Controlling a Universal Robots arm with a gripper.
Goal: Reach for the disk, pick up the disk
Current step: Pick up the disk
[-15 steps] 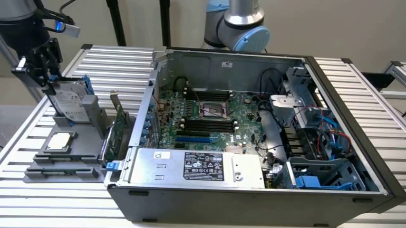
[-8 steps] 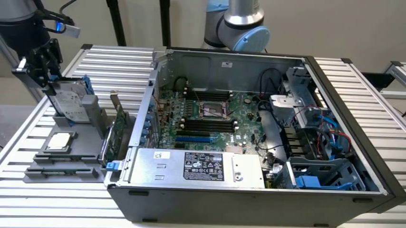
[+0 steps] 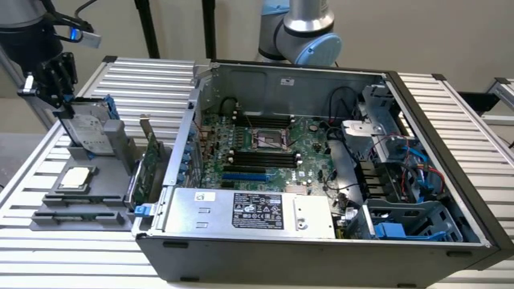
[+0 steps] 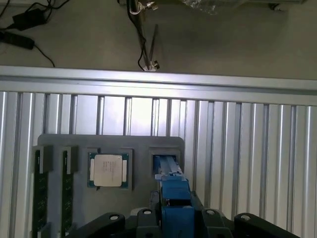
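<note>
Blue-edged disk (image 4: pixel 173 191); exterior view adds its label (image 3: pixel 86 136).

Robotics lab, prob: opened PC tower (image 3: pixel 321 260) is laid on an alu slat table (image 3: pixel 459 108), grey parts fixture (image 3: pixel 105 197) set beside it, robot arm (image 3: pixel 309 33) seen behind.

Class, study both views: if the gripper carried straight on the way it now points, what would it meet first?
Probably the disk, standing on edge in the grey holder: its blue-framed upper edge lies straight ahead of the gripper in the wrist view. Whether they touch is unclear.
</note>
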